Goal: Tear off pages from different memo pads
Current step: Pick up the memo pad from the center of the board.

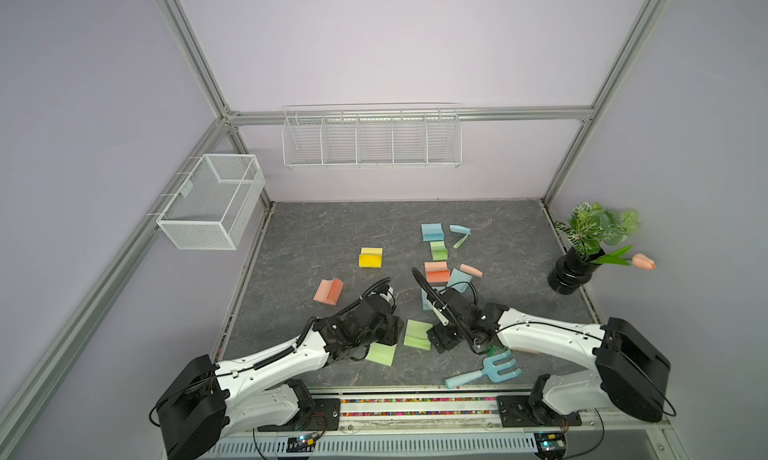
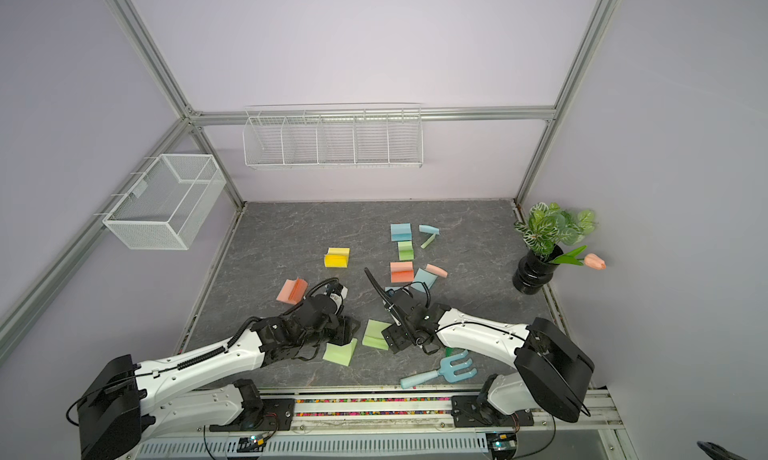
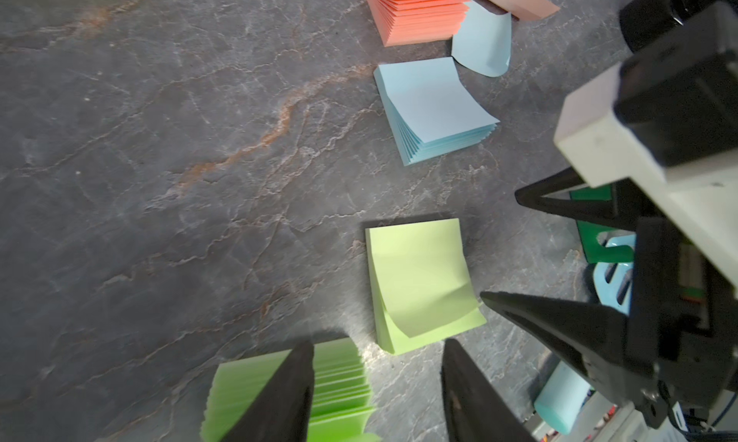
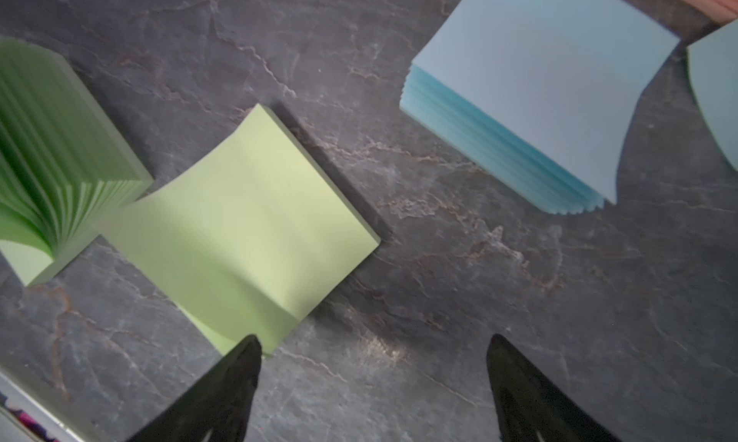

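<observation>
Several pastel memo pads lie on the grey table [image 1: 316, 237]. Loose curled pages in blue [image 1: 459, 229], green [image 1: 460, 242] and salmon [image 1: 471, 269] lie at the back right. My left gripper [image 3: 379, 342] is open above a fanned light green pad [image 3: 343, 384] [image 1: 380, 354]; one finger overlaps the pad and the other stands clear of it. My right gripper [image 4: 375, 340] [image 1: 436, 339] is open wide over bare table, one fingertip at the corner of a second light green pad [image 4: 239, 220] [image 3: 419, 284] whose top page curls up. A blue pad [image 4: 535, 92] lies beyond.
A blue toy garden fork [image 1: 486, 368] lies near the front edge by the right arm. A black vase with a plant and tulip [image 1: 569, 275] stands at the right edge. White wire baskets hang on the left wall [image 1: 212, 200] and back wall [image 1: 372, 138].
</observation>
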Tool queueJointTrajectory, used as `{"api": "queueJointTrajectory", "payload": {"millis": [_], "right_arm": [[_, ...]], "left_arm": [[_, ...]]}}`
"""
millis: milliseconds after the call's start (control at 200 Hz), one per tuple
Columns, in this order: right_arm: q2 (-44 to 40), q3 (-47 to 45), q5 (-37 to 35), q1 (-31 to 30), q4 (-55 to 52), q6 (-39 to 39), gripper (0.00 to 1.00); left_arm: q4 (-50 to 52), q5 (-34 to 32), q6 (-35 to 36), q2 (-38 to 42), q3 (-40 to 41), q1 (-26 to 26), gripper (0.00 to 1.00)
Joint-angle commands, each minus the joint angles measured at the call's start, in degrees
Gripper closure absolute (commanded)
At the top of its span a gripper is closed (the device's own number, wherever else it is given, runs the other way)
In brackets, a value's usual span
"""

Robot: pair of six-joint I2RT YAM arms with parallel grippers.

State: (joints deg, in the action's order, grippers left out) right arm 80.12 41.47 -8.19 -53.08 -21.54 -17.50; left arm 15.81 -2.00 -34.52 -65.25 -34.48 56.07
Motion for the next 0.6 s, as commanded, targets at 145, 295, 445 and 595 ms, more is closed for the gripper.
{"api": "queueJointTrajectory", "payload": {"millis": [145, 295, 445, 595], "right_arm": [[0.5, 1.6, -3.8, -0.4, 0.1, -0.8, 0.11], [0.5, 1.5, -4.6, -0.3, 0.2, -1.0, 0.11], [0.5, 1.7, -4.1, -0.3, 0.0, -0.8, 0.11], [-1.8, 0.7, -1.0, -0.3, 1.0, 0.3, 0.11]], "left_arm": [[-2.7, 5.4, 4.0, -3.8, 0.2, 0.3, 0.48], [-2.5, 6.8, 6.6, -6.4, -0.2, 0.3, 0.52], [0.8, 6.0, 7.6, -12.7, -3.7, 0.3, 0.6], [-0.5, 5.7, 6.7, -15.6, -4.6, 0.3, 0.67]]}}
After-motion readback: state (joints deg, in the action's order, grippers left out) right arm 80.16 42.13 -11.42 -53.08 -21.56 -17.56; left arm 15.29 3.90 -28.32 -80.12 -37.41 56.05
